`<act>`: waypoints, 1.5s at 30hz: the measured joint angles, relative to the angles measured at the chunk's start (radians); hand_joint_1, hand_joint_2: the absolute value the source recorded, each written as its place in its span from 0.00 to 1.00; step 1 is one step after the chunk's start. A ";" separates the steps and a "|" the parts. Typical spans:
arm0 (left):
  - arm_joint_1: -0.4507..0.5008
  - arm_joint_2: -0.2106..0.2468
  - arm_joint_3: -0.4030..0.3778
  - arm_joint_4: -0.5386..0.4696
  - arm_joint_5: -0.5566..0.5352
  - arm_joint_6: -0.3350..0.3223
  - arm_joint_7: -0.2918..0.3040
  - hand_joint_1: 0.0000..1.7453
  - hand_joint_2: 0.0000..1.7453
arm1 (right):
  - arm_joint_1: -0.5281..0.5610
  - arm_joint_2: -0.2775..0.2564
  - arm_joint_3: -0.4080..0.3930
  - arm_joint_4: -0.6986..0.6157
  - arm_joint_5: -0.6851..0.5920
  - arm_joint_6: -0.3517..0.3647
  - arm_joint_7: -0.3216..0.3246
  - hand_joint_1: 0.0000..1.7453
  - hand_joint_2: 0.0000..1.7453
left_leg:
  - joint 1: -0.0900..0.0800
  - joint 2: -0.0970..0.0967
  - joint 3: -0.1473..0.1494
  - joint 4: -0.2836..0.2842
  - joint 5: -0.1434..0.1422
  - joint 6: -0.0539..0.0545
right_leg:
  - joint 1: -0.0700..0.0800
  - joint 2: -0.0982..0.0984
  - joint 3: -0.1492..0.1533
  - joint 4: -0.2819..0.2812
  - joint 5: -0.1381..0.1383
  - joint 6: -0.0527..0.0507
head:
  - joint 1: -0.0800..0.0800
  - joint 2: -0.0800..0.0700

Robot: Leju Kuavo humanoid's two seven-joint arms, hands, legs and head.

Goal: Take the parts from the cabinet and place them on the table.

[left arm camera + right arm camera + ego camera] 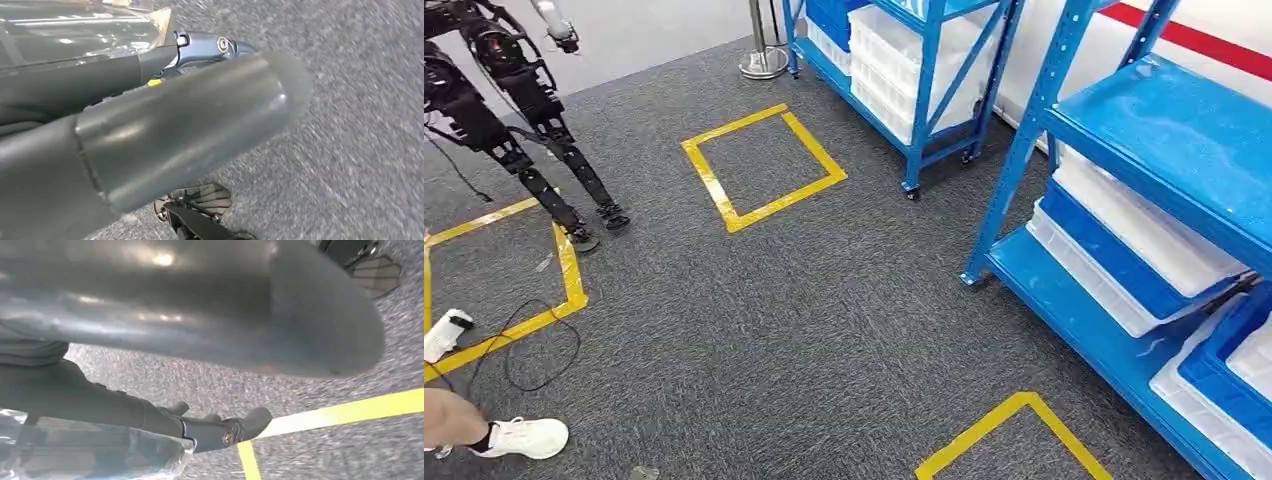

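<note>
the robot looks to be mid-carry: a clear plastic bag, crinkled and glossy, sits between both hands, the left hand with its fingers pressed to one side and the right hand with its fingers open against the other, both low over the grey carpet. no counter is visible, so the putting-down is still to do, and the blue shelving rack with its white bins stands just right of the yellow tape square. i can't tell which way the bag's long axis runs.
</note>
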 joint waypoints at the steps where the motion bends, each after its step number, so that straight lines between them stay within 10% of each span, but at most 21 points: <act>1: 0.000 0.000 0.000 0.000 0.000 0.000 0.000 0.00 0.00 | 0.001 0.000 0.000 0.000 0.000 0.000 0.001 0.00 0.00 | -0.001 -0.001 0.012 -0.032 0.031 0.006 | 0.002 0.014 0.000 0.000 0.000 0.000 | -0.001 0.000; 3: -0.001 0.000 0.000 0.000 0.000 0.000 0.000 0.00 0.00 | 0.001 -0.001 0.000 0.000 0.000 0.000 0.001 0.00 0.00 | -0.006 -0.027 0.088 -0.189 0.122 0.025 | 0.005 0.042 0.003 0.000 0.004 -0.001 | 0.000 0.000; 4: -0.001 0.000 0.000 0.000 0.000 0.000 0.000 0.00 0.00 | 0.001 0.001 0.000 0.000 0.000 0.000 0.001 0.00 0.00 | -0.008 -0.084 0.120 -0.259 0.150 0.035 | 0.001 0.052 0.002 -0.001 0.006 0.001 | 0.000 0.000; 5: -0.001 0.001 0.000 0.000 0.000 0.000 0.000 0.00 0.00 | -0.003 0.002 0.000 0.000 0.000 0.000 0.001 0.00 0.00 | -0.008 -0.100 0.127 -0.282 0.140 0.041 | 0.011 0.064 -0.002 0.002 0.009 0.007 | 0.001 0.000; 9: -0.007 0.002 0.000 0.000 0.000 0.000 0.000 0.00 0.00 | 0.003 0.003 0.000 0.000 0.000 0.000 0.001 0.00 0.00 | -0.025 -0.054 0.137 -0.307 0.156 0.057 | 0.003 0.110 -0.021 -0.016 0.028 0.038 | 0.000 0.000; 11: -0.007 -0.002 0.000 0.000 0.000 0.000 0.000 0.00 0.00 | 0.002 0.001 0.000 0.000 -0.002 0.000 0.001 0.00 0.00 | -0.018 -0.025 0.147 -0.338 0.178 0.060 | 0.010 0.009 -0.048 0.051 -0.009 0.025 | 0.003 0.000; 15: -0.001 -0.002 0.000 0.001 0.000 -0.001 0.003 0.00 0.00 | 0.000 0.000 -0.001 0.000 -0.003 0.000 0.000 0.00 0.00 | -0.021 0.046 0.138 -0.337 0.181 0.064 | 0.000 -0.033 -0.155 0.293 -0.108 0.027 | 0.012 0.000; 18: -0.002 -0.006 0.000 0.001 0.000 -0.001 0.003 0.00 0.00 | 0.005 -0.005 -0.002 0.000 -0.003 0.000 0.000 0.00 0.00 | -0.017 0.087 0.141 -0.335 0.177 0.054 | -0.016 -0.066 -0.034 0.105 -0.046 0.062 | 0.012 0.000; 20: -0.001 -0.003 0.000 0.001 0.000 -0.001 0.003 0.00 0.00 | -0.002 -0.004 -0.002 0.000 -0.003 0.000 -0.002 0.00 0.00 | -0.030 0.111 0.139 -0.319 0.162 0.033 | -0.013 -0.159 0.044 -0.021 -0.030 0.064 | 0.018 0.000; 24: -0.007 -0.005 0.000 0.001 0.000 -0.001 0.003 0.00 0.00 | 0.001 -0.005 -0.003 0.000 -0.003 0.000 -0.003 0.00 0.00 | -0.016 0.156 0.153 -0.319 0.154 0.012 | -0.007 -0.096 0.034 -0.017 -0.022 0.030 | 0.000 0.000; 26: -0.008 -0.007 0.000 0.001 -0.001 -0.001 0.003 0.00 0.00 | 0.002 -0.008 -0.004 0.000 -0.003 0.000 -0.002 0.00 0.00 | -0.005 0.041 0.133 -0.266 0.104 -0.001 | -0.016 -0.074 0.035 -0.019 -0.016 0.017 | -0.001 0.000; 27: -0.005 -0.008 0.000 0.001 -0.001 0.000 0.003 0.00 0.00 | 0.000 -0.007 -0.005 0.000 -0.003 0.000 -0.003 0.00 0.00 | -0.005 0.012 0.100 -0.191 0.059 0.000 | -0.012 -0.061 0.033 -0.019 -0.013 0.008 | -0.002 0.000; 30: 0.001 -0.007 0.001 0.003 0.000 0.000 0.003 0.00 0.00 | -0.001 -0.006 -0.006 0.000 -0.003 0.000 -0.004 0.00 0.00 | -0.006 -0.003 0.003 -0.001 -0.007 0.005 | -0.001 -0.018 0.029 -0.019 -0.011 0.004 | -0.003 0.000; 33: 0.001 -0.008 0.001 0.003 0.000 0.000 0.003 0.00 0.00 | 0.003 -0.007 -0.007 0.000 -0.003 0.000 -0.004 0.00 0.00 | -0.006 -0.010 0.055 -0.130 0.100 0.018 | 0.001 0.023 0.034 -0.019 -0.010 0.004 | -0.003 0.000; 35: 0.001 -0.008 0.001 0.003 0.000 0.000 0.003 0.00 0.00 | 0.000 -0.006 -0.007 0.000 -0.003 0.001 -0.004 0.00 0.00 | -0.005 -0.093 0.120 -0.276 0.160 0.029 | 0.001 0.046 0.035 -0.018 -0.008 0.009 | -0.002 0.000; 38: 0.000 -0.007 0.001 0.003 0.000 0.000 0.003 0.00 0.00 | -0.002 -0.005 -0.007 0.000 -0.002 0.001 -0.004 0.00 0.00 | -0.016 -0.070 0.126 -0.294 0.156 0.030 | -0.001 0.076 0.018 -0.018 0.001 0.025 | -0.002 0.000; 40: -0.005 -0.009 0.002 0.003 0.000 0.000 0.003 0.00 0.00 | 0.004 -0.005 -0.007 0.001 -0.001 0.001 -0.003 0.00 0.00 | -0.011 -0.044 0.132 -0.319 0.175 0.051 | 0.002 0.080 0.010 -0.010 0.003 0.036 | 0.000 0.000; 42: -0.006 -0.010 0.002 0.003 -0.001 0.001 0.003 0.00 0.00 | 0.002 -0.005 -0.008 0.001 0.001 0.000 -0.001 0.00 0.00 | -0.016 -0.020 0.130 -0.324 0.179 0.059 | 0.007 -0.007 -0.037 0.068 -0.048 0.025 | 0.006 0.000; 45: -0.001 -0.009 0.003 0.003 -0.001 0.001 0.003 0.00 0.00 | -0.001 -0.004 -0.008 0.001 0.003 0.001 -0.001 0.00 0.00 | -0.022 0.030 0.125 -0.324 0.180 0.061 | 0.002 -0.030 -0.135 0.283 -0.134 0.024 | 0.008 0.000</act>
